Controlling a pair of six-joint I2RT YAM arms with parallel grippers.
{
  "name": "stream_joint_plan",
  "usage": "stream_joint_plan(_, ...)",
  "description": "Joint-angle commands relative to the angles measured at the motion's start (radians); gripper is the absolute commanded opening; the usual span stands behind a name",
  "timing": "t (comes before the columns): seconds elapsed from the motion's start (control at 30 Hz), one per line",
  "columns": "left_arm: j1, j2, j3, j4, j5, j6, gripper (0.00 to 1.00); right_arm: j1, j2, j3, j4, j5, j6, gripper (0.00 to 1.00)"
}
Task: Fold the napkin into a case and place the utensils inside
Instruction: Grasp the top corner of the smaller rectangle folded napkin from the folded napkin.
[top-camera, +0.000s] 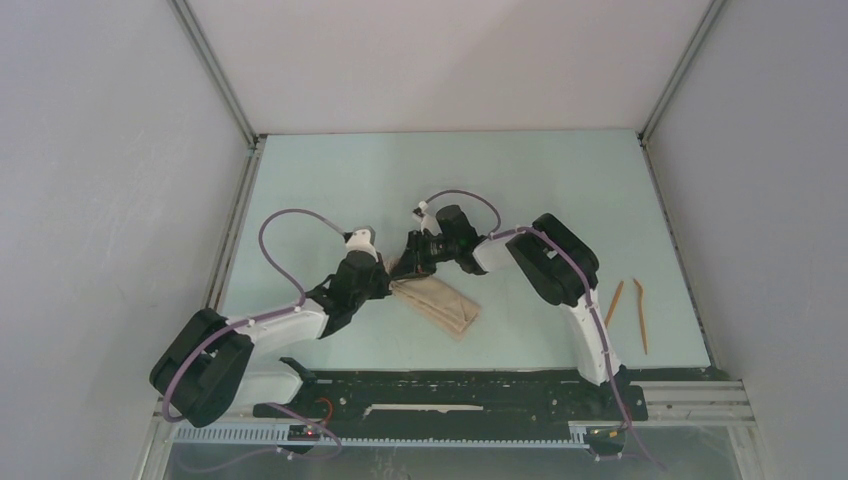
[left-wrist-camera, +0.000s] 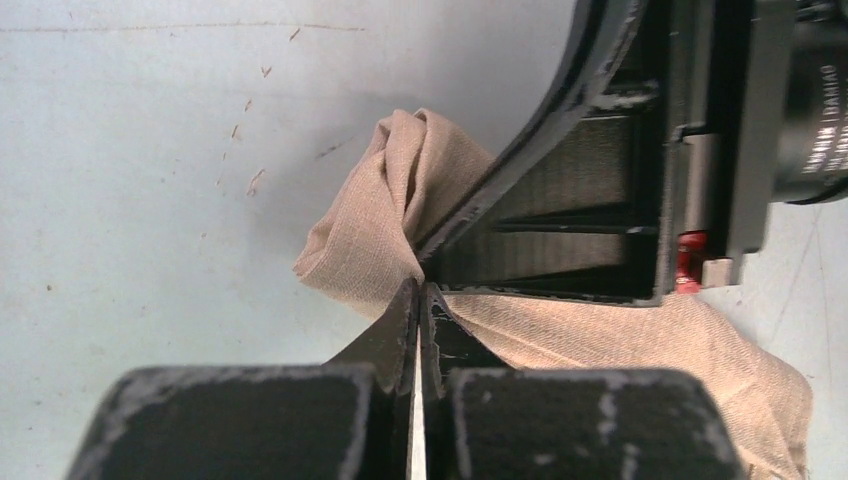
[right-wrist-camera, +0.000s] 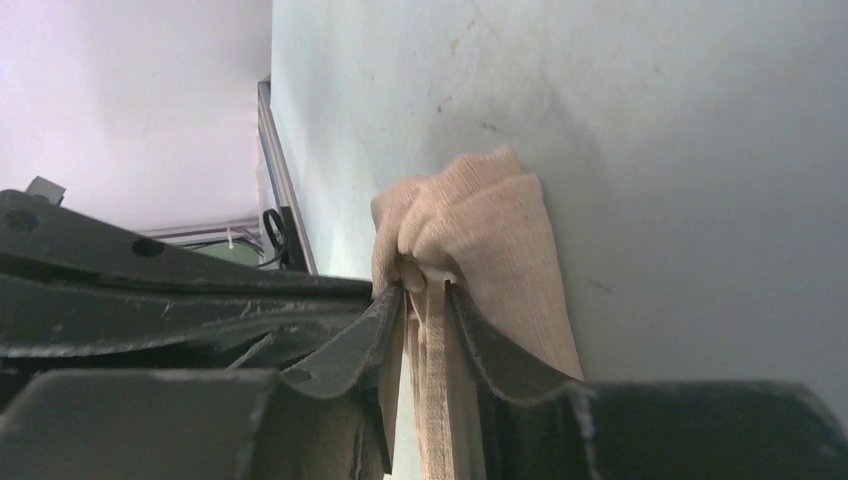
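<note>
Pale mint table (top-camera: 330, 180), white walls (top-camera: 100, 150) all round, nothing fancy. Starting from my side: the napkin (top-camera: 440, 305) lies about mid-table as a narrow slanted strip. It's partly folded, but I'd say not the finished pouch yet, since I can't make out a pocket edge. Its near end lies flat and loose, with neither hand on it. The utensils (top-camera: 614, 302), two thin orange sticks, sit well off to the right of the napkin, roughly level with that near end, untouched. Makes sense to me: they're parked out of the way until there's a pocket to slide them into.

All the action is at the napkin's far end, where both my hands meet. My left gripper (left-wrist-camera: 418, 295) comes in from the napkin's left side, fingers squeezed fully together with the tips right at the cloth's edge. I can't tell if a layer is actually caught in there or if I'm only pinning it down. Either way I reckon it's the anchor. My right gripper (right-wrist-camera: 428, 300) sits just beyond, on the napkin's far side, fingers a narrow gap apart with a bunched wad of cloth between them. That grip is why this end puckers up off the table. The risk I see is the bunch springing loose and undoing the fold.
</note>
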Motion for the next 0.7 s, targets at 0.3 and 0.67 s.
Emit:
stream_joint_plan(0.3,0.004,-0.027,-0.027,0.035,0.008,-0.008,0.0,-0.031,-0.081,-0.053,-0.082,-0.054,-0.054,0.28)
stream_joint_plan(0.67,0.005,-0.021,-0.007,0.026,0.011,0.003,0.0,0.038,0.06,0.087,-0.043,-0.061,-0.001,0.03)
